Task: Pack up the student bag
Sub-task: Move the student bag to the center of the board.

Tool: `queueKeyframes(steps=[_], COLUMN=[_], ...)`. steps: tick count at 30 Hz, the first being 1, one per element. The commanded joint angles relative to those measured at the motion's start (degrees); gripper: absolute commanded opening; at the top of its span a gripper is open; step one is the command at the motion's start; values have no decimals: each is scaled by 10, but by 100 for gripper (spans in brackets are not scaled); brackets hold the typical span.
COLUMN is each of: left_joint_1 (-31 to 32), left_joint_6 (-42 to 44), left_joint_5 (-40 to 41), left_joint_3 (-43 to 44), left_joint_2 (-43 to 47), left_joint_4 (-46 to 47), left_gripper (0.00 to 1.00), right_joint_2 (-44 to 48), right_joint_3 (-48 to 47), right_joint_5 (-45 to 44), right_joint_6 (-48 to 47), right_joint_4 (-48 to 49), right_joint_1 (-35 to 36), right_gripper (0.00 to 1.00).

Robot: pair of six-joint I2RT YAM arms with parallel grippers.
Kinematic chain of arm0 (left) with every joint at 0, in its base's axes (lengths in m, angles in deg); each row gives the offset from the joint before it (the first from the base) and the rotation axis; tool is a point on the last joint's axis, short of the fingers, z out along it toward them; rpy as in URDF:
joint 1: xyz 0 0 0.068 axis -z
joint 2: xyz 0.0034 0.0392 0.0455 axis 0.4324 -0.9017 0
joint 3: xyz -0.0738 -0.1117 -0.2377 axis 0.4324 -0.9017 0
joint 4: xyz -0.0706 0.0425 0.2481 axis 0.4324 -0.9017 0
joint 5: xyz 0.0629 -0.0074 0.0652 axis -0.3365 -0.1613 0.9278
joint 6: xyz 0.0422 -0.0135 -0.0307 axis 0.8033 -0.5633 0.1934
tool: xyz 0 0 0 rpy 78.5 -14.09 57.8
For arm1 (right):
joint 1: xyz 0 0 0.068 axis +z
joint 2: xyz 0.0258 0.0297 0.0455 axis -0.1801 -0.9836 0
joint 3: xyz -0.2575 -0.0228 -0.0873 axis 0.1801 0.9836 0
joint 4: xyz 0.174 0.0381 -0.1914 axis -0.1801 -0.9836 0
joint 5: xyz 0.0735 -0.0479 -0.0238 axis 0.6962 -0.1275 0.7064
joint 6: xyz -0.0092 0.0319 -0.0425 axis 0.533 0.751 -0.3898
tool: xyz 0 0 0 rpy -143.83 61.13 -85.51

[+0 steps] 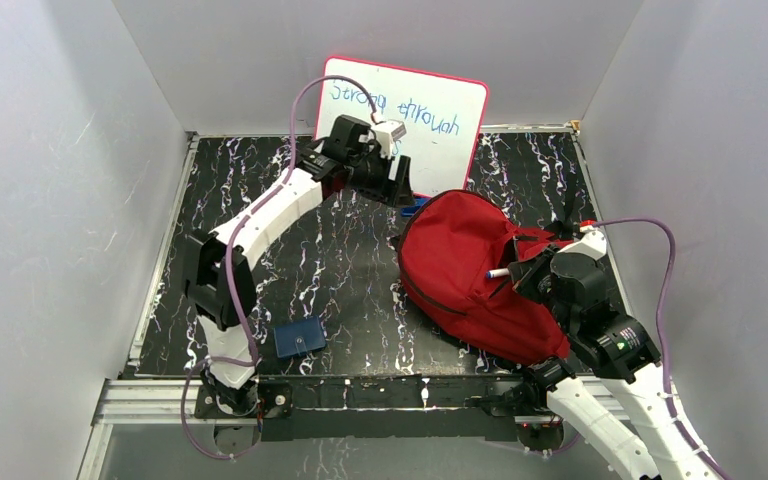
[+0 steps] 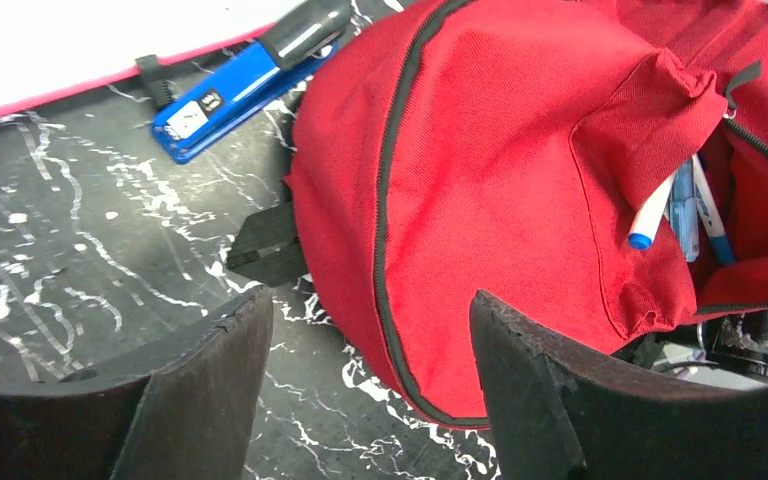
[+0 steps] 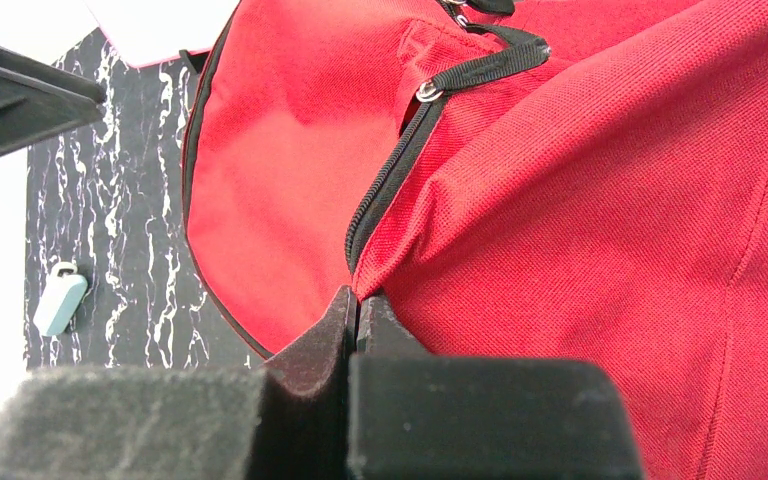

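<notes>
Top cam sits high n behind both arm bases (image 1: 235, 390), looking down n fwd over the whole desk (image 1: 340, 260). Left wrist cam peeks past the left hand (image 2: 368, 300) from low over the desk, facing the student bag (image 2: 500, 150) up close. Right wrist cam is jammed right up vs the bag's fabric. All 3 share the bag; top + left wrist also share the blue stapler (image 2: 230, 95).

White link shells, black joint housings on left arm (image 1: 270, 208) and right arm (image 1: 600, 420). Lilac cable (image 1: 295, 130) looped along each. Green light (image 1: 620, 346) lit on right wrist housing. Left gripper (image 2: 370, 300): matte black fingers (image 2: 210, 390), rough-textured, edges chipped.
</notes>
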Motion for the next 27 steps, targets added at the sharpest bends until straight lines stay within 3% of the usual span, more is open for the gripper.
queueKeyframes(steps=[1,5,12,21,27], left_joint_1=[4,4,5,4,-17], left_joint_6=[8,-9,-12,-21,-52], left_joint_5=[-76,-130,-151,-153,-121], left_joint_3=[-14,-10,7,-16,-88], left_joint_2=[-29,-59,-110,-98,-17], left_joint_4=[24,53,51,71,114], left_gripper=[70,71,66,0,0], right_joint_2=[7,7,2,-42,-78], right_joint_3=[-1,-1,4,-31,-46], right_joint_5=[6,5,10,4,8], right_joint_6=[-2,-3,-3,-34,-64], right_joint_4=[46,46,55,59,63], right_joint_1=[0,-1,0,0,0], right_gripper=[0,0,0,0,0])
